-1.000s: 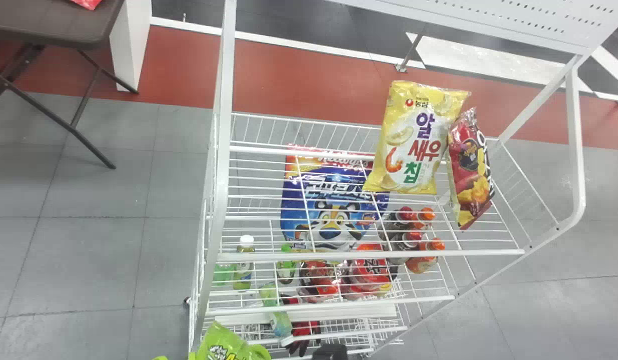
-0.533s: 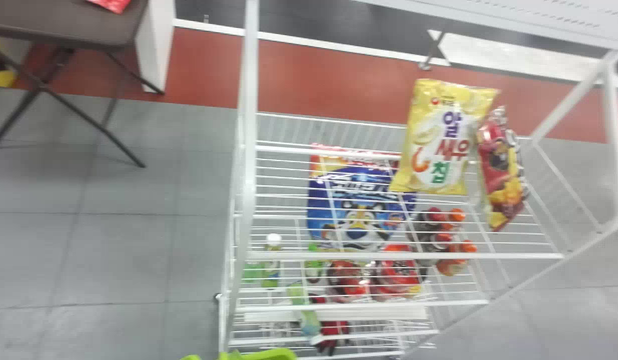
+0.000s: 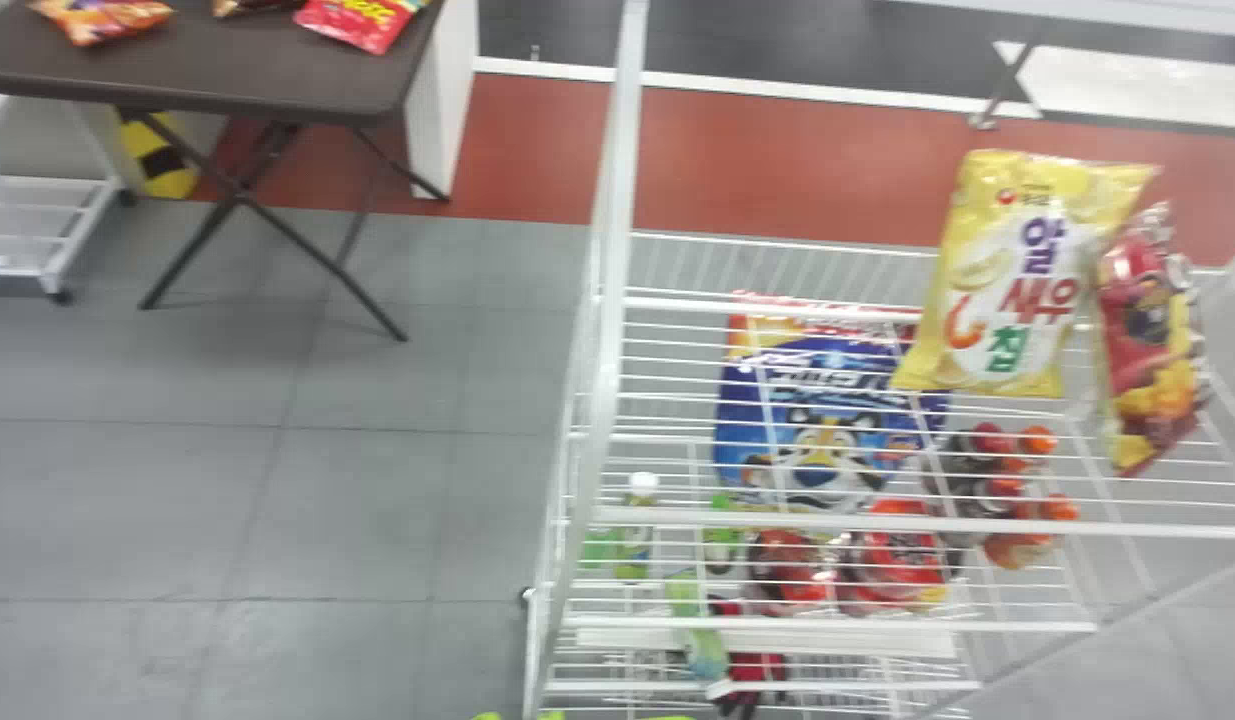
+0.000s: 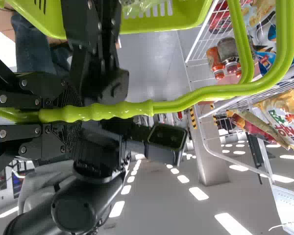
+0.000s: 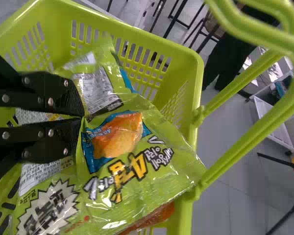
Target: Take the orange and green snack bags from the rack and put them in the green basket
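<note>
Along the bottom edge of the head view runs a thin strip of the green basket (image 3: 617, 717). My left gripper (image 4: 68, 115) is shut around the basket's green handle (image 4: 122, 110) in the left wrist view. The right wrist view has my right gripper (image 5: 83, 117) over the basket (image 5: 181, 66), its fingers closed on the green snack bag (image 5: 174, 152). That bag lies within the basket's opening, its printed side showing. Part of an orange bag (image 5: 161, 213) peeks out beneath it; the rest is hidden.
The white wire rack (image 3: 602, 400) holds a yellow snack bag (image 3: 1017, 280), a red snack bag (image 3: 1142, 350), a blue cereal bag (image 3: 827, 410), bottles and red packs. At the back left, a dark folding table (image 3: 227, 70) carries several snack bags.
The head view has swung left: the rack and its goods shifted right, and more of the folding table came in. The green bag and most of the basket slipped below that view's bottom edge.
</note>
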`<act>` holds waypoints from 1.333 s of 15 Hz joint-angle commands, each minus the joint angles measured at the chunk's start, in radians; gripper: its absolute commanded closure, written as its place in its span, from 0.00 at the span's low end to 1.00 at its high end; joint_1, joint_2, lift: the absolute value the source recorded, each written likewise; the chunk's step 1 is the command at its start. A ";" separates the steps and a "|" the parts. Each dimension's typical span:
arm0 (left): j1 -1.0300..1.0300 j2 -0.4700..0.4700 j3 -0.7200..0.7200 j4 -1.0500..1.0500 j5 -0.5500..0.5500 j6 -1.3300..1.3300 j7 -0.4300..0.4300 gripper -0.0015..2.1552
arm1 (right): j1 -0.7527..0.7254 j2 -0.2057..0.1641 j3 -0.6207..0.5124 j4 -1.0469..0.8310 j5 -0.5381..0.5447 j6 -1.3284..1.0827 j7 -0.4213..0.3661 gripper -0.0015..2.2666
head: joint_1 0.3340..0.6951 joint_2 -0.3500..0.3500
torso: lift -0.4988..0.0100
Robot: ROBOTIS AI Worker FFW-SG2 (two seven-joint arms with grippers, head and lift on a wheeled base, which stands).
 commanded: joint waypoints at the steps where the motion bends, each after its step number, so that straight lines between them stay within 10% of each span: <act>1: 0.000 0.000 0.000 0.000 0.000 0.000 0.000 1.00 | 0.031 -0.013 -0.034 -0.075 0.001 0.000 -0.030 0.02 | 1.00 0.17 | 0.98; 9: -0.004 0.000 -0.003 0.000 0.000 0.000 0.006 1.00 | 0.046 -0.014 -0.239 -0.260 -0.067 -0.039 -0.071 0.03 | 1.00 0.00 | 0.98; 15: -0.014 -0.005 -0.010 0.012 -0.006 0.003 0.023 1.00 | 0.067 0.007 -0.310 -0.243 -0.062 -0.837 -0.090 0.03 | 1.00 0.00 | 0.98; 20: -0.015 -0.011 -0.009 0.026 -0.005 -0.006 0.026 1.00 | 0.086 0.038 -0.307 -0.197 -0.022 -0.945 -0.263 0.03 | 1.00 0.00 | 0.98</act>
